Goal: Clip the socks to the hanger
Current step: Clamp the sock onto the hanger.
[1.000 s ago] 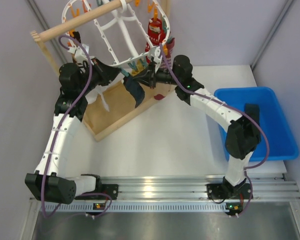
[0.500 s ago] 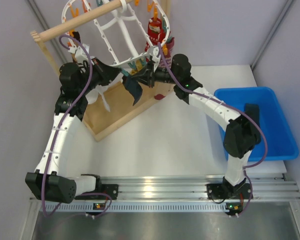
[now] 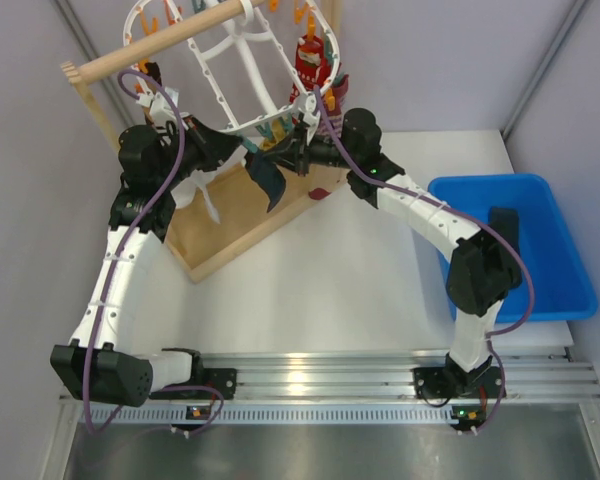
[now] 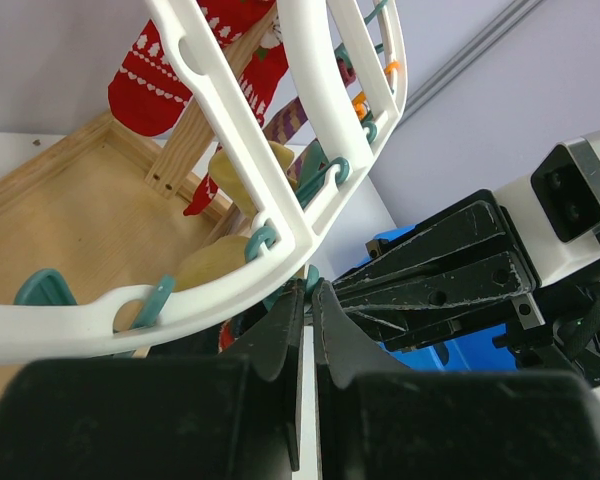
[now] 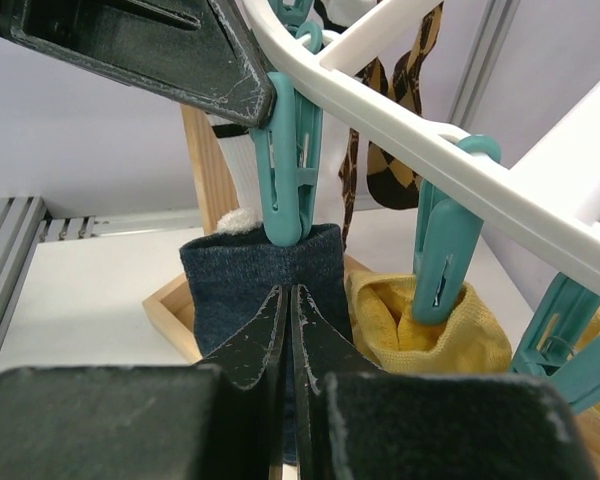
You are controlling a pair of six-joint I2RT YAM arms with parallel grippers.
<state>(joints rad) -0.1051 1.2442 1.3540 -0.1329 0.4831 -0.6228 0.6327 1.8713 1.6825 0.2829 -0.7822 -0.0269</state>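
Two grippers working at hanger [image 5: 400, 110] rim. Step in hand: clipping navy sock [image 5: 225, 280]. Navy sock hanging below rim, top edge sitting in teal clip [image 5: 290, 170]; yellow sock [image 5: 460, 340] hanging just beside. Left gripper [image 4: 305, 300] appearing to pinch clip's top end, fingers nearly together. Right gripper [image 5: 285, 300] lying against navy sock below clip, fingers together; hold on fabric not discernible. Next move, by judgement: left letting clip bite, right backing off without tugging fabric.

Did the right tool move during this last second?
Yes. The right tool has shifted slightly left, away from the blue bin, taking the navy sock with it.
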